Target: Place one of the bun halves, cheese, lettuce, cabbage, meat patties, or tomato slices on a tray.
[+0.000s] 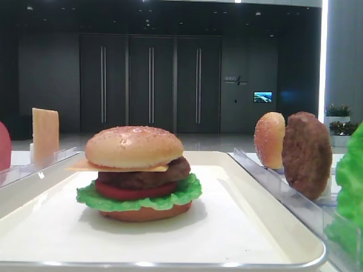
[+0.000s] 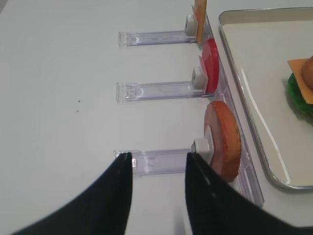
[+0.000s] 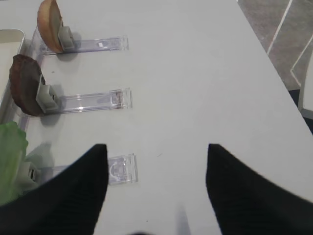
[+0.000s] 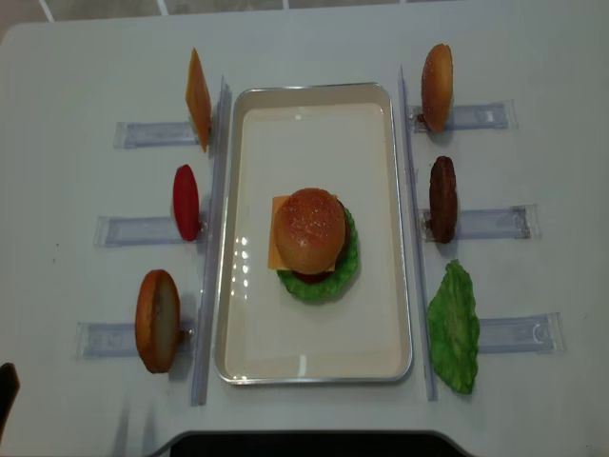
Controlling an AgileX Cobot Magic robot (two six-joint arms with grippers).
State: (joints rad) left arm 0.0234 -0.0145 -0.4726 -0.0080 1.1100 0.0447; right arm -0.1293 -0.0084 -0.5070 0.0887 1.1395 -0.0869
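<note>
On the white tray (image 4: 247, 314) stands a stacked burger (image 4: 312, 243), its domed sesame top bun (image 1: 134, 146) over cheese, patty, tomato, lettuce and a bottom bun. Left of the tray, clear racks hold a cheese slice (image 4: 197, 98), a tomato slice (image 4: 186, 202) and a flat brown bun half (image 4: 157, 320). The right racks carry a top bun half (image 4: 437, 87), a meat patty (image 4: 442, 199) and lettuce (image 4: 454, 327). My left gripper (image 2: 159, 155) hovers open and empty by the brown bun's rack (image 2: 161, 161). My right gripper (image 3: 157, 146) is open and empty beside the lettuce (image 3: 11, 156). No cabbage shows.
Clear plastic racks (image 4: 485, 116) stick out sideways on both sides of the tray, over a white tabletop. A long clear rail (image 4: 211, 238) runs along each long side of the tray. A dark base (image 4: 304, 445) sits at the table's near edge.
</note>
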